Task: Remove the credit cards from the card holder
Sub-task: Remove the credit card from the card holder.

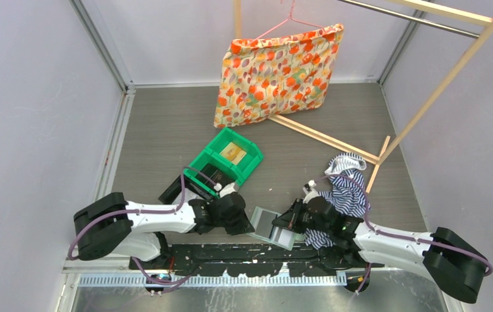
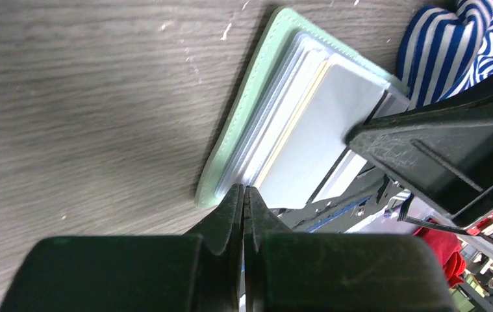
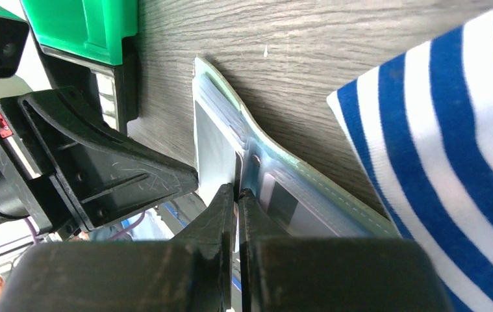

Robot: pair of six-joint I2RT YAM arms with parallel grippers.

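The sage-green card holder point(image 1: 271, 227) is held open and tilted between my two grippers at the near table edge. In the left wrist view its pale-green rim point(image 2: 234, 140) frames clear sleeves and a greyish-white credit card point(image 2: 325, 130) with a tan-gold card edge point(image 2: 293, 123) beside it. My left gripper point(image 2: 244, 190) is shut on the near edge of the card stack. My right gripper point(image 3: 237, 192) is shut on the holder's inner sleeves at the fold point(image 3: 253, 159); the grey card point(image 3: 214, 153) stands to its left. Another tan-gold card point(image 1: 233, 153) lies in the green bin.
A bright green bin point(image 1: 247, 162) and a black tray point(image 1: 177, 188) stand just behind the left gripper. A blue-striped cloth point(image 1: 349, 188) lies behind the right gripper. A floral bag point(image 1: 276, 71) hangs on a wooden rack point(image 1: 438, 88) at the back.
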